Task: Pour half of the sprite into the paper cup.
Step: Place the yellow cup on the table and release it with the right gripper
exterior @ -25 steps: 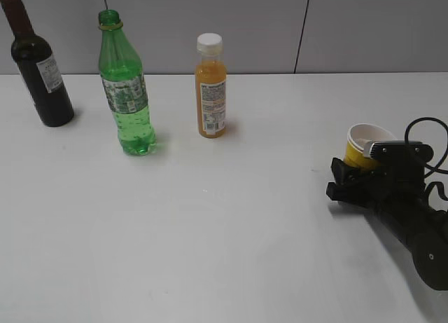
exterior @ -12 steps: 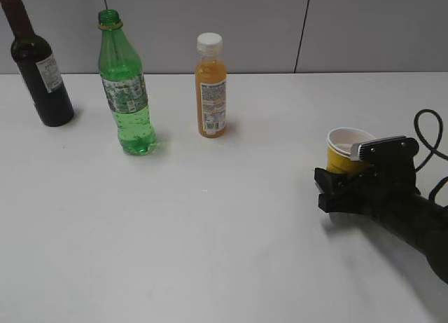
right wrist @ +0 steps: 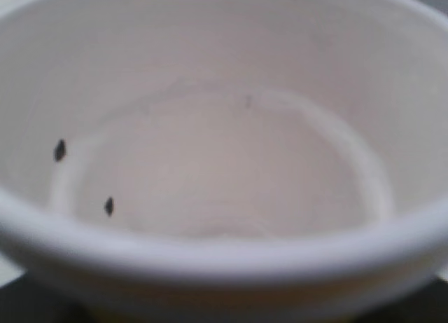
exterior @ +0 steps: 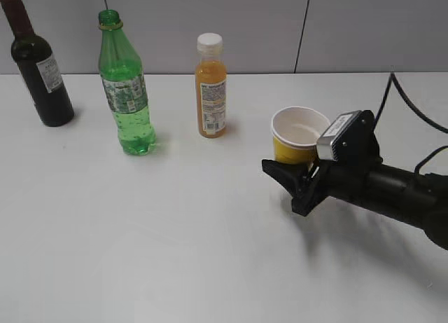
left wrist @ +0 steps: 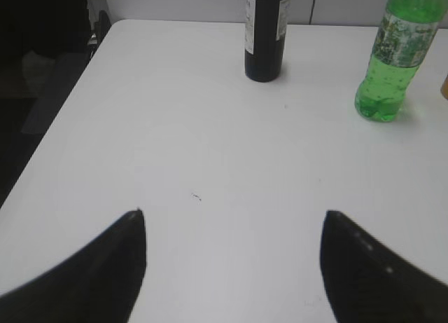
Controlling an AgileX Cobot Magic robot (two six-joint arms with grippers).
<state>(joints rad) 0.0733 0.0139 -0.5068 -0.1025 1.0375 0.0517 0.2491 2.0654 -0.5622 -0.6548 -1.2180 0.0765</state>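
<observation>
Left pincer (left wrist: 231, 267) is hanging released, jaws spread wide over bare table (left wrist: 210, 141); sprite (left wrist: 395, 53) is standing upright well ahead of it & to its right, wine bottle (left wrist: 266, 32) ahead, nearer centre. Nothing between the jaws.

Right pincer (exterior: 297, 179) is gripping the cup (exterior: 297, 134), rim up, cup sitting just behind the jaw tips; wrist cam is showing only the white inside w/ two dark specks, no liquid.

Risks, as a guess: thin paper wall could be crushing under the grip, or the cup tipping or slipping if carried or set down hard. Sprite has no cap, so a clumsy grab by the left pincer could be knocking it over & spilling. Juice bottle (exterior: 211, 85) is standing beside the sprite, so a wide approach could be clipping it.

Vs 1 s ago: right pincer & cup have been travelling left, toward the bottles; bottles haven't moved.
</observation>
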